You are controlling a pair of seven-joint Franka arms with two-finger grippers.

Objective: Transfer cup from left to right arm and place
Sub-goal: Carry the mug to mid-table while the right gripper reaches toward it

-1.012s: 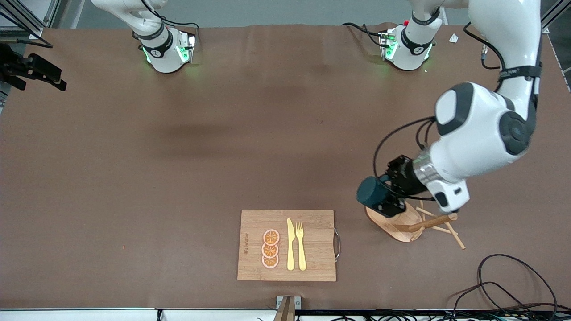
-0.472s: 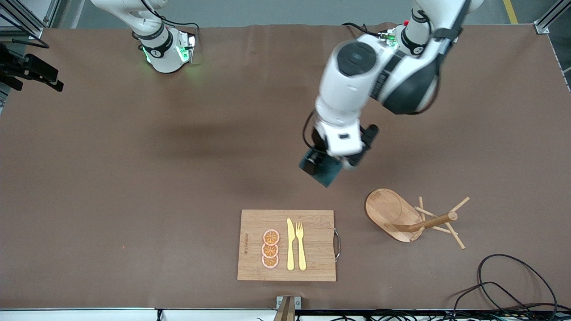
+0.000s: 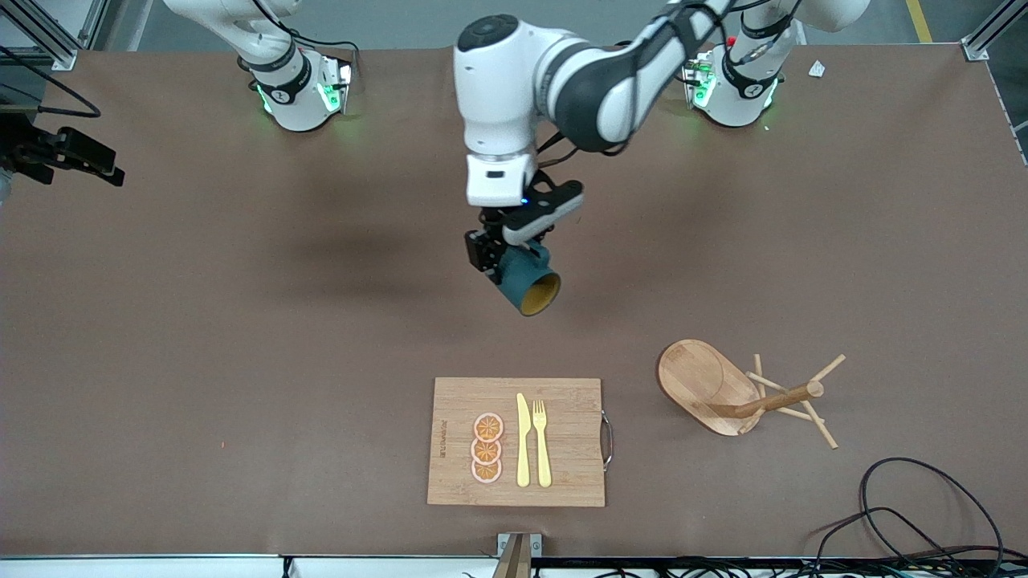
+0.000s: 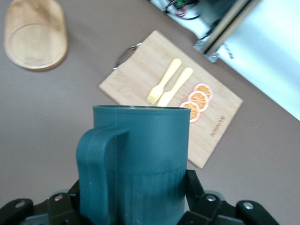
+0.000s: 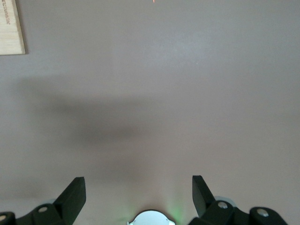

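Observation:
The cup [image 3: 526, 285] is a dark teal ribbed mug with a side handle. It hangs tilted on its side over the bare middle of the table, its yellowish mouth toward the front camera. My left gripper [image 3: 504, 258] is shut on its lower body. In the left wrist view the cup [image 4: 140, 140] fills the middle, handle facing the camera, with the black fingers [image 4: 193, 185] pressed against both sides at my left gripper [image 4: 133, 194]. My right gripper [image 5: 138, 185] is open over bare table with nothing between its fingers.
A wooden cutting board [image 3: 562, 433] with orange slices [image 3: 487, 449], a yellow knife and a fork lies near the front edge. A wooden peg rack [image 3: 707, 381] stands toward the left arm's end. Black cables [image 3: 907, 514] coil at the front corner there.
The left arm has swung the cup from over the peg rack's base to over the table's middle, turning its mouth toward the front camera. The grip stayed shut.

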